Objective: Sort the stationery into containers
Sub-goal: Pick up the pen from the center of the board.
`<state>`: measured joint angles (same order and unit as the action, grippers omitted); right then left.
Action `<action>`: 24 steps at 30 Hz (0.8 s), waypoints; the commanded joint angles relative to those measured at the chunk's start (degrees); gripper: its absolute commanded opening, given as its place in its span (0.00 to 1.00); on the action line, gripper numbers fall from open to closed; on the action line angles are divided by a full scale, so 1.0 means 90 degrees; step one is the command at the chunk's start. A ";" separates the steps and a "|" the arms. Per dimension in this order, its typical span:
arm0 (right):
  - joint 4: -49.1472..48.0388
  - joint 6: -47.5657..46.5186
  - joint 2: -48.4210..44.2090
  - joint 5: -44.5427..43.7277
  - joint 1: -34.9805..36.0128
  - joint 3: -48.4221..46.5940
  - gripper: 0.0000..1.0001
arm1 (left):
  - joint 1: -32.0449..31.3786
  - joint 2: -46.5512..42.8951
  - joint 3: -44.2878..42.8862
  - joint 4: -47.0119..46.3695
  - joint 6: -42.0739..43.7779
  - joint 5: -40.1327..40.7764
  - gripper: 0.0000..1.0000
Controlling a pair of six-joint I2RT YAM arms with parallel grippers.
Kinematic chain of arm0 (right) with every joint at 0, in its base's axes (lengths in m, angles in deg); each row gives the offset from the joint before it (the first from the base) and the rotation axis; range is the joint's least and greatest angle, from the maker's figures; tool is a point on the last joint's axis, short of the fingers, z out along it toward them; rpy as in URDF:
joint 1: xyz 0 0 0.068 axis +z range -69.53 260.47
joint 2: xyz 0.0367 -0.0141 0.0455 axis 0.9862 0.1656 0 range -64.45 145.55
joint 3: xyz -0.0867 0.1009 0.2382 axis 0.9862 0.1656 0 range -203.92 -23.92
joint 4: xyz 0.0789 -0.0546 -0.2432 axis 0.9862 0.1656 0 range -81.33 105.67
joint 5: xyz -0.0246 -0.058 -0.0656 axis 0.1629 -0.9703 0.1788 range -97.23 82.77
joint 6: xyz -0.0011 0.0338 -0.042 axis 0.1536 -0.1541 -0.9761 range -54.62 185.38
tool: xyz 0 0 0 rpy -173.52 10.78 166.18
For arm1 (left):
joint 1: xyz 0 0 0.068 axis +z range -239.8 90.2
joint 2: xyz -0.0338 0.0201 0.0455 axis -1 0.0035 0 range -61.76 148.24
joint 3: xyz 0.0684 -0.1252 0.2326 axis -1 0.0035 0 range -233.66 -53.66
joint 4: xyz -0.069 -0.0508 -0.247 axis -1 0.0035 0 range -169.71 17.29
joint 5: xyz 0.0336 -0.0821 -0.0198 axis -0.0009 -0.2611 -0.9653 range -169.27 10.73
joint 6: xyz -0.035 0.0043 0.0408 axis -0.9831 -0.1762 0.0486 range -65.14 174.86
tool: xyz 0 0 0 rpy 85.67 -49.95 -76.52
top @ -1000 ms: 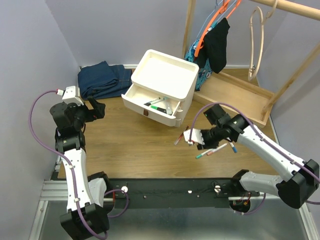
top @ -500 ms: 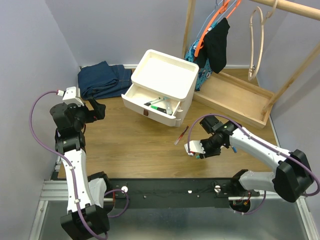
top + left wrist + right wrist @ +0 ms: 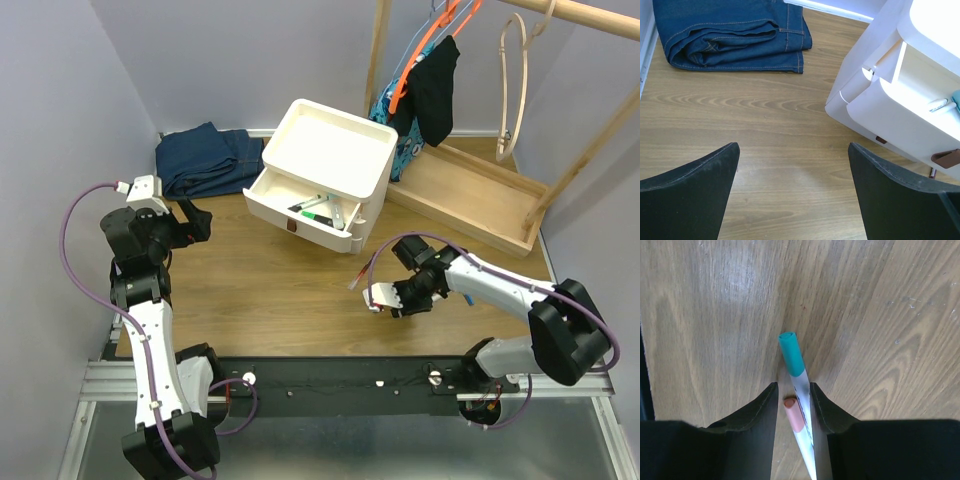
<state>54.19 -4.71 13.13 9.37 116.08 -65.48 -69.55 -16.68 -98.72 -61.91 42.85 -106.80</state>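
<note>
The white drawer stack [image 3: 335, 150] stands at the back centre, with its upper drawer [image 3: 305, 222] pulled open and several markers [image 3: 318, 210] inside. My right gripper [image 3: 385, 298] is low on the table, its fingers closed narrowly around a green-capped marker [image 3: 792, 357] and a pink-capped marker [image 3: 794, 416] lying side by side. A red pen [image 3: 358, 272] lies just left of it. My left gripper [image 3: 195, 220] is open and empty above bare wood [image 3: 792, 150], left of the drawers [image 3: 900, 105].
Folded jeans [image 3: 205, 160] lie at the back left, also in the left wrist view [image 3: 735, 35]. A long wooden tray [image 3: 470, 195] and a clothes rack with hangers [image 3: 430, 60] stand at the back right.
My right gripper came down from above the table onto the markers and moved a little left, and its fingers now enclose two of them. The left arm has not moved.
</note>
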 commanded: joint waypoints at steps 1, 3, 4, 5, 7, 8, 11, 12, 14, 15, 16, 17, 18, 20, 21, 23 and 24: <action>-0.0506 0.0014 0.0032 0.0031 -0.0002 0.0428 0.38 | 0.0045 0.0020 -0.0052 0.0004 0.0046 0.0041 0.99; -0.0682 0.0023 0.0110 -0.0008 -0.0002 0.0564 0.34 | 0.0045 0.0059 -0.0042 -0.0044 0.0026 0.0012 0.99; -0.0702 0.0052 0.0149 -0.0009 -0.0002 0.0575 0.32 | 0.0045 0.0069 -0.0042 -0.0044 0.0016 0.0012 0.99; -0.0673 0.0082 0.0188 0.0001 -0.0002 0.0565 0.30 | 0.0045 0.0098 -0.0052 -0.0054 0.0016 0.0002 0.99; -0.0566 0.0131 0.0325 0.0098 -0.0002 0.0430 0.22 | 0.0045 0.0128 -0.0071 -0.0074 0.0016 0.0002 0.99; -0.0401 0.0141 0.0335 0.0225 -0.0012 0.0322 0.18 | 0.0045 0.0147 -0.0072 -0.0083 0.0006 -0.0008 0.99; -0.0195 0.0413 0.0082 0.0556 -0.0002 -0.0360 0.08 | 0.0055 0.0196 -0.0120 -0.0113 0.0006 -0.0027 0.99; -0.0107 0.0462 -0.0006 0.0645 -0.0002 -0.0585 0.07 | 0.0045 0.0216 -0.0130 -0.0122 0.0006 -0.0027 0.99; 0.0185 0.0716 -0.0231 0.0966 -0.0012 -0.1499 0.06 | 0.0055 0.0235 -0.0140 -0.0152 0.0006 -0.0037 0.99; 0.0303 0.0833 -0.0260 0.1084 -0.0002 -0.1882 0.06 | 0.0045 0.0255 -0.0140 -0.0162 -0.0003 -0.0037 0.99; 0.0439 0.1008 -0.0280 0.1230 -0.0012 -0.2224 0.06 | 0.0045 0.0274 -0.0140 -0.0200 -0.0013 -0.0047 0.99; 0.0624 0.1145 -0.0300 0.1502 -0.0012 -0.2885 0.06 | 0.0055 0.0284 -0.0130 -0.0259 -0.0042 -0.0056 0.99; 0.0684 0.1253 -0.0309 0.1621 -0.0002 -0.3163 0.06 | 0.0045 0.0313 -0.0111 -0.0288 -0.0091 -0.0047 0.99; 0.0627 0.1663 -0.0406 0.1952 -0.0012 -0.3661 0.05 | 0.0055 0.0323 -0.0082 -0.0405 -0.0140 -0.0066 0.99; 0.0500 0.1838 -0.0465 0.2032 -0.0002 -0.4002 0.05 | 0.0045 0.0342 -0.0062 -0.0435 -0.0150 -0.0076 0.99; -0.0054 0.2444 -0.0573 0.2275 -0.0002 -0.4268 0.04 | 0.0045 0.0352 -0.0052 -0.0493 -0.0179 -0.0066 0.99; -0.0270 0.2629 -0.0651 0.2354 -0.0012 -0.4443 0.04 | 0.0045 0.0343 -0.0042 -0.0513 -0.0189 -0.0076 0.99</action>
<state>56.83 7.97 10.69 21.87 115.97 -99.08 -69.55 -13.64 -98.74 -63.83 42.17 -106.82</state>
